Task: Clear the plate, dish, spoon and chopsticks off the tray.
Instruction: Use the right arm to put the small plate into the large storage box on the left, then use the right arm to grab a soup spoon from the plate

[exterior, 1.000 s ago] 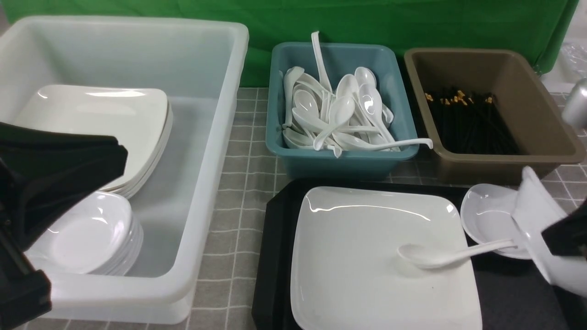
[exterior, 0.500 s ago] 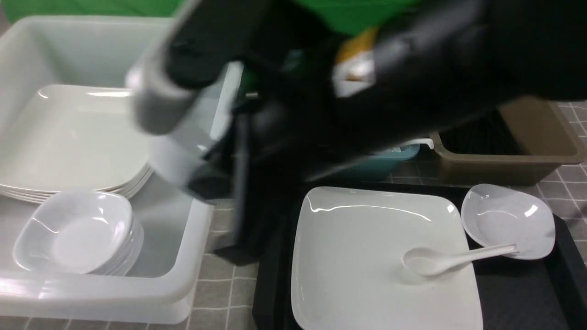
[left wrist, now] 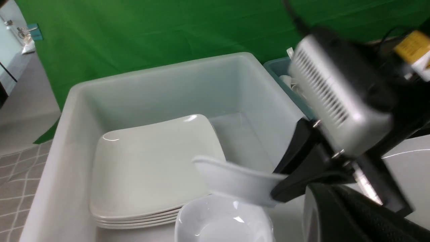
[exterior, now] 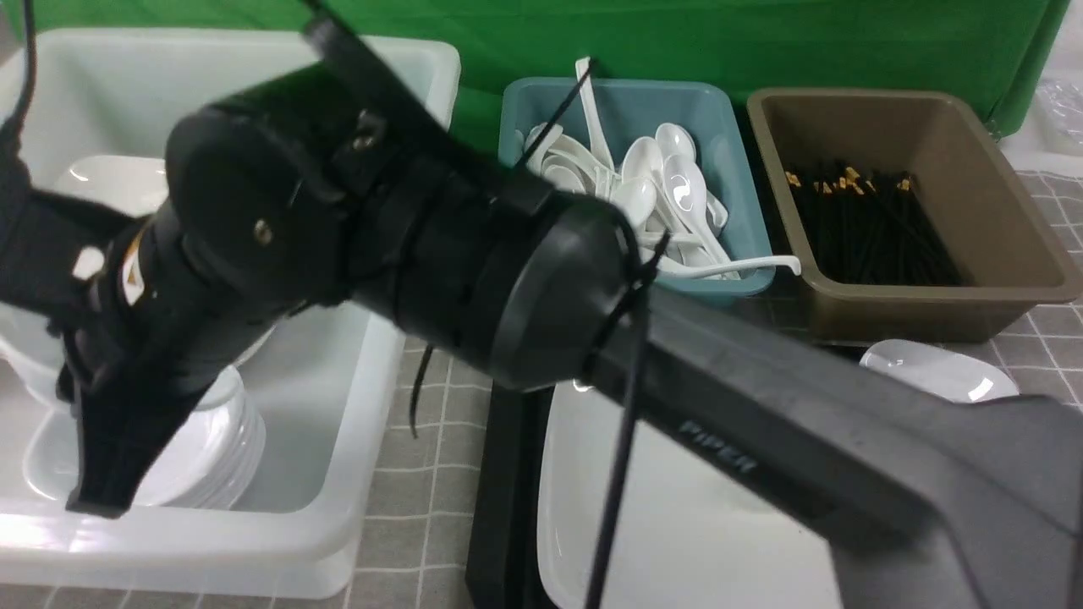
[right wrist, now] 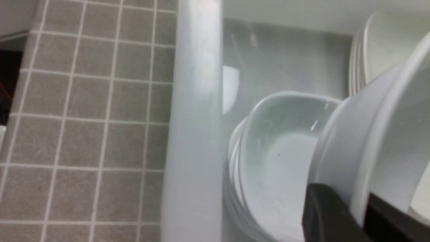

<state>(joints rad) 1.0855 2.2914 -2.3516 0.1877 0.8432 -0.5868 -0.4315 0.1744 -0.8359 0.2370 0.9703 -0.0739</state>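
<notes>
R gripper: jaws clamped on rim of small white dish, tilted, just above bowl stack in white tub at table left edge. L jaws: shut, empty. Plate on tray at near edge. 2nd dish by plate's far right corner. Spoon hidden behind arm.

A small dish in the right hand, above stacked bowls in a white tub

Bright, even light from above; glare glints on the stacked plates; the silver camera box smears with motion blur.
</notes>
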